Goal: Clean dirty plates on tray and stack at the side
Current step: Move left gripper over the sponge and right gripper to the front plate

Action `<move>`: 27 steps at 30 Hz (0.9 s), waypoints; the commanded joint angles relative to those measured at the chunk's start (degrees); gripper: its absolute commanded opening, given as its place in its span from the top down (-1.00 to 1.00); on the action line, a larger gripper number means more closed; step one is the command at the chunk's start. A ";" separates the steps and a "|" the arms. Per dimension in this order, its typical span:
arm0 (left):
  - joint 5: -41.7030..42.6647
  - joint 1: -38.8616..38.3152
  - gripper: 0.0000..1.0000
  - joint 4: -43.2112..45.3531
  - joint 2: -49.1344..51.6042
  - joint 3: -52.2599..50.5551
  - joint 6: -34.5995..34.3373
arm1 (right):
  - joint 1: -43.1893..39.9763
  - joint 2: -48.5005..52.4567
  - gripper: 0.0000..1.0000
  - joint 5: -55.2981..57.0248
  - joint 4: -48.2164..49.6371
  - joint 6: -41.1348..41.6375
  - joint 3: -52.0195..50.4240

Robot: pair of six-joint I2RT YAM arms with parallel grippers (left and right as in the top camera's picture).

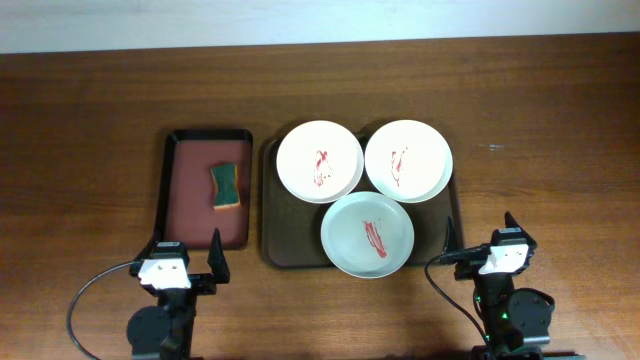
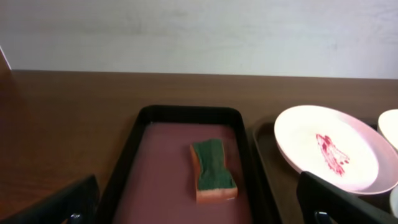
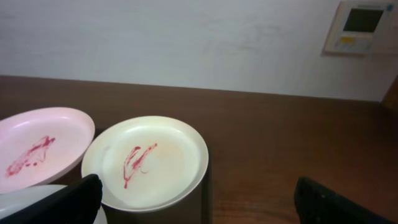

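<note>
Three plates with red smears lie on the dark brown tray [image 1: 270, 215]: a white plate [image 1: 320, 161] at its back left, a white plate [image 1: 408, 160] at its back right, a pale grey-green plate [image 1: 367, 234] in front. My left gripper [image 1: 186, 262] is open and empty, near the front of the small tray. My right gripper [image 1: 482, 246] is open and empty, just right of the big tray's front corner. The left wrist view shows the back-left plate [image 2: 329, 148]. The right wrist view shows the back-right plate [image 3: 146, 162], the back-left plate [image 3: 37, 146], and a sliver of the grey-green plate [image 3: 25, 198].
A smaller black-rimmed reddish-brown tray [image 1: 182, 200] stands left of the big tray. A green and orange sponge [image 1: 226, 187] lies in it, also seen in the left wrist view [image 2: 212, 169]. Bare wooden table [image 1: 550, 150] lies right of the big tray.
</note>
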 commanded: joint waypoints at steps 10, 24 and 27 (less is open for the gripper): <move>0.66 0.11 -0.99 -5.73 25.51 18.18 1.27 | -0.24 14.67 -0.97 -3.48 -14.12 5.16 15.26; 5.75 0.13 -0.99 -34.05 61.13 54.23 1.27 | -0.24 51.80 -0.97 -20.24 -33.40 5.11 44.68; 7.08 0.11 -0.99 -33.66 64.15 54.47 1.25 | -0.24 51.80 -0.97 -22.69 -33.11 5.11 44.70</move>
